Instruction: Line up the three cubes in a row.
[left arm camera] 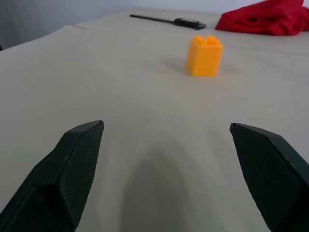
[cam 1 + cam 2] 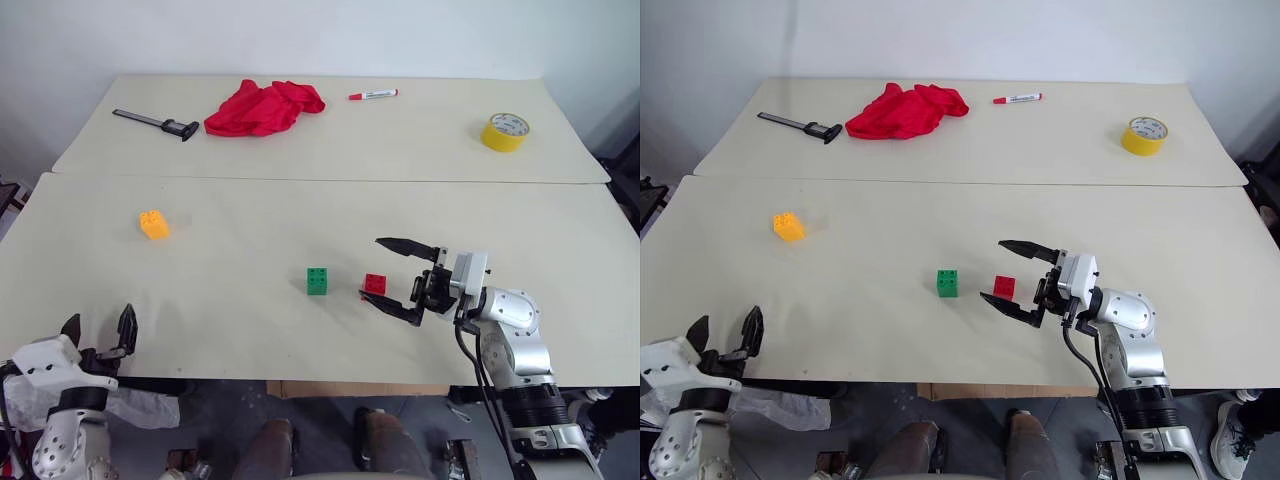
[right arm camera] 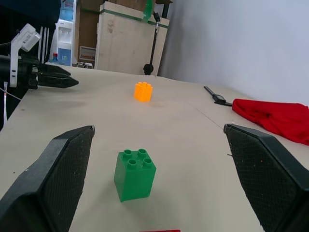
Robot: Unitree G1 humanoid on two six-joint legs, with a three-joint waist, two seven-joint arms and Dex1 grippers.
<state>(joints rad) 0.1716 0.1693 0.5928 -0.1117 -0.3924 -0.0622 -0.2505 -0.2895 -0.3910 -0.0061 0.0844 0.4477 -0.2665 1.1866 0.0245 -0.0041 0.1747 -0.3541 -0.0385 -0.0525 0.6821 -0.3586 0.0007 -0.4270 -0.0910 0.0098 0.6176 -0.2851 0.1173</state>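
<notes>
From the head cameras, three studded cubes sit on the near counter: the orange-yellow cube far toward the robot's left, the green cube near the middle, and the red cube just to its right, apart from it. The right claw points leftward with its black fingers spread wide, the red cube lying between them near the tips, untouched as far as can be seen. The left claw hovers at the counter's near left edge, fingers apart and empty. On the far counter lie a caliper, a red cloth, a red marker and a yellow tape roll. From the left wrist, the wide-set fingers frame bare counter, with the orange-yellow cube upright well ahead and the caliper and red cloth beyond it. From the right wrist, the fingers stand wide on either side of the green cube, a sliver of the red cube showing at the frame's edge; the orange-yellow cube stands farther off, and the left claw reaches in at the counter's edge.
</notes>
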